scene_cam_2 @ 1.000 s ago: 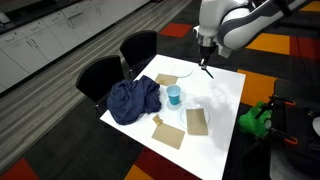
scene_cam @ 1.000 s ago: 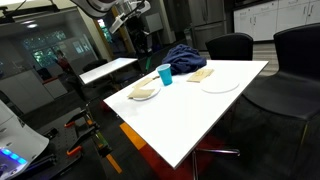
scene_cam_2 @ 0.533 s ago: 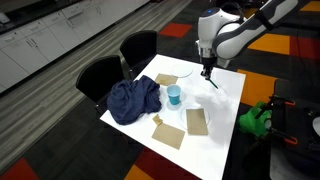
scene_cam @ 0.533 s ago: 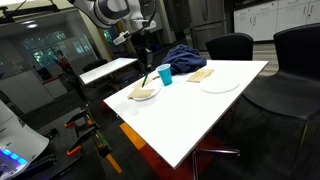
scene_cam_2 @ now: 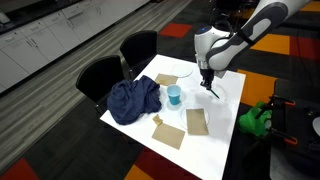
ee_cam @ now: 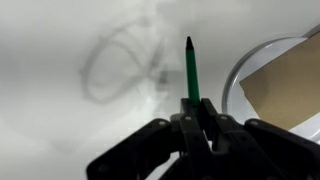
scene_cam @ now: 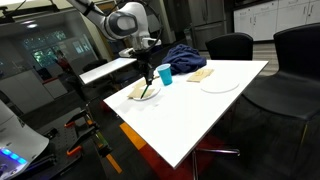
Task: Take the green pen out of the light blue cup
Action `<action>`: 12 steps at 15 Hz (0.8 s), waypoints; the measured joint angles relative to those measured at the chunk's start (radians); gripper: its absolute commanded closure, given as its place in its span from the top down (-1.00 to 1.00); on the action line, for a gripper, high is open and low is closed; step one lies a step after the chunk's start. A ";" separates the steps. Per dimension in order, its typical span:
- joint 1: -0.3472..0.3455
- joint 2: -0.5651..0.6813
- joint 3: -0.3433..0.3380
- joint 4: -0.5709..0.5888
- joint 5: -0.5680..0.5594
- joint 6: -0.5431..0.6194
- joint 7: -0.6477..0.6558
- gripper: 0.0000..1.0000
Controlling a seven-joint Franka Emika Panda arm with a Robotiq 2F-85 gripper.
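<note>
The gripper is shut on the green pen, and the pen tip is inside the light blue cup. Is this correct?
No. The gripper is shut on the green pen, but the tip is over the table beside a plate, outside the light blue cup; the wrist view shows it.

Legible text: none | both exterior views: every surface too small and soft to read | wrist view: green pen (ee_cam: pixel 190 72) shaft blurred, no lettering can be made out

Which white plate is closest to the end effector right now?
The plate carrying the tan sheet, right by the end effector; the bare plate lies beyond the blue cup.
</note>
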 measured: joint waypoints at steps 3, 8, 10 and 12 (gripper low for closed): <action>0.000 0.065 0.001 0.039 0.028 0.000 0.000 -0.93; -0.003 0.172 0.002 0.106 0.057 0.000 0.000 -0.82; -0.005 0.205 0.002 0.131 0.069 0.000 0.000 -0.21; -0.007 0.223 0.003 0.149 0.073 0.000 0.000 0.06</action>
